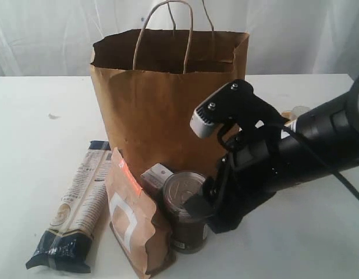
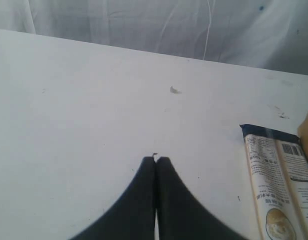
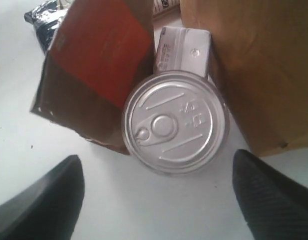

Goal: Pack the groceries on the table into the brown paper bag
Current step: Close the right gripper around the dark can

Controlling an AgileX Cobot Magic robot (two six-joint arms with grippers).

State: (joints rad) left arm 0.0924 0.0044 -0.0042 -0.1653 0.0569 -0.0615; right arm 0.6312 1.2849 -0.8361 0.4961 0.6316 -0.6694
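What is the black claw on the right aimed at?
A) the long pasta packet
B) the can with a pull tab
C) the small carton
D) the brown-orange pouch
B: in the right wrist view the pull-tab can sits centred between the spread fingers of the right gripper.

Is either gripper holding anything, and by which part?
Nothing is held. The left gripper is shut on nothing; the right gripper stands open by the pull-tab can, not gripping it.
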